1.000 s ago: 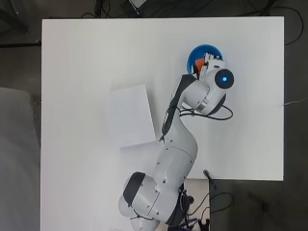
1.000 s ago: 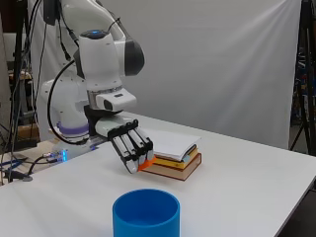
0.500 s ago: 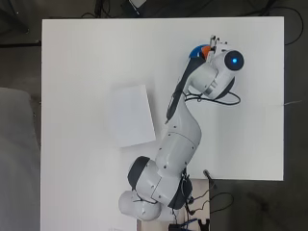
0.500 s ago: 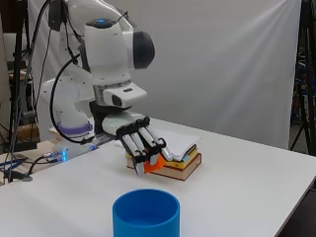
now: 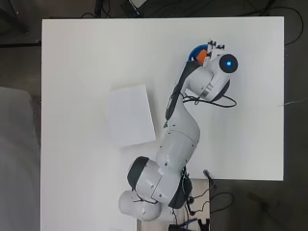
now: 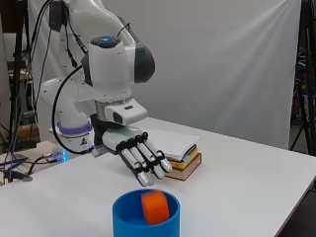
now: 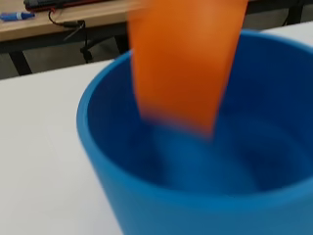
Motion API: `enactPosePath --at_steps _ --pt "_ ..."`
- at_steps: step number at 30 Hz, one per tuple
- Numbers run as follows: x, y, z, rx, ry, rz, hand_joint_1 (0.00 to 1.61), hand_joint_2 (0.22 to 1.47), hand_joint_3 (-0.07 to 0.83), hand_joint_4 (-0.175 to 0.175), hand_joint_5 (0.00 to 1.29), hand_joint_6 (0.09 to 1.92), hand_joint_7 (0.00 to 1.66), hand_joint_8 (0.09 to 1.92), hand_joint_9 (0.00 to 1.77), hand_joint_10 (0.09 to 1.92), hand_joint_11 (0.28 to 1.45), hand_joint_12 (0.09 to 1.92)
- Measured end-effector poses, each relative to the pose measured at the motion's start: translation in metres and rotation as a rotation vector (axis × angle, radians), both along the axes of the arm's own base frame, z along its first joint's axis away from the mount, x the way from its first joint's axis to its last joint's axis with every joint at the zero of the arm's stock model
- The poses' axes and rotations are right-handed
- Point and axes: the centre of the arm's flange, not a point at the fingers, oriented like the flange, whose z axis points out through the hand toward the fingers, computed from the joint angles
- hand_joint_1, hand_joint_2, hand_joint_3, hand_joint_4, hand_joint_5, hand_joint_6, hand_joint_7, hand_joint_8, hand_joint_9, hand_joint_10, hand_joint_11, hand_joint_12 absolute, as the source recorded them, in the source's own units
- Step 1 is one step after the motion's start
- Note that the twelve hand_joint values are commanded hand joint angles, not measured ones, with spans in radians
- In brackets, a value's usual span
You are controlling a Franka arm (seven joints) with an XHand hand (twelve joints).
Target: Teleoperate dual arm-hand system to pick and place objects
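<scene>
As the pictures were taken, the scene stood like this, from the largest thing down:

Table: it was white and flat, and it carried everything else.

Arm: it reached over the far part of the table, with the hand above the container.

Stack of books: it lay behind the hand in the side view, well apart from the container, with a white cover on top.

Blue container: it was a round, open, upright tub with stiff-looking walls; I judged it would not tip easily.

Hand: its fingers were straight and spread, pointing down at the rim, and they held nothing.

Orange object: it was free of the hand, at the mouth of the container, partly below the rim and blurred in the wrist view. It looked small, light and smooth, perhaps slippery. I judged the best hold would be across its two opposite sides, between thumb and fingers. Whether it was hard or soft, I could not tell.
</scene>
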Motion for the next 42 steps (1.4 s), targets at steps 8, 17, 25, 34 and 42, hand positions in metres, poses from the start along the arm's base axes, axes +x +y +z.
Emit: enactPosePath --at_steps 8,17,25,34,42 --pt "-0.023 0.034 -0.004 -0.05 0.063 0.011 0.09 0.99 0.006 0.021 0.03 0.09 0.13 0.09 0.29 0.09 0.42 0.09" --pt "0.009 0.036 0.078 0.035 0.03 0.059 0.12 0.96 -0.011 0.043 0.13 0.09 0.21 0.09 0.36 0.09 0.43 0.09" --pt "-0.015 0.087 0.25 -0.077 -0.132 0.132 0.09 0.97 0.0 0.045 0.16 0.09 0.24 0.09 0.39 0.09 0.42 0.09" --pt "-0.09 0.179 0.272 -0.09 -0.034 0.264 0.18 1.0 0.009 0.034 0.17 0.09 0.25 0.09 0.38 0.09 0.41 0.09" --pt "-0.103 0.21 0.289 -0.131 -0.058 0.275 0.27 1.02 0.004 0.036 0.25 0.09 0.27 0.09 0.4 0.09 0.41 0.09"
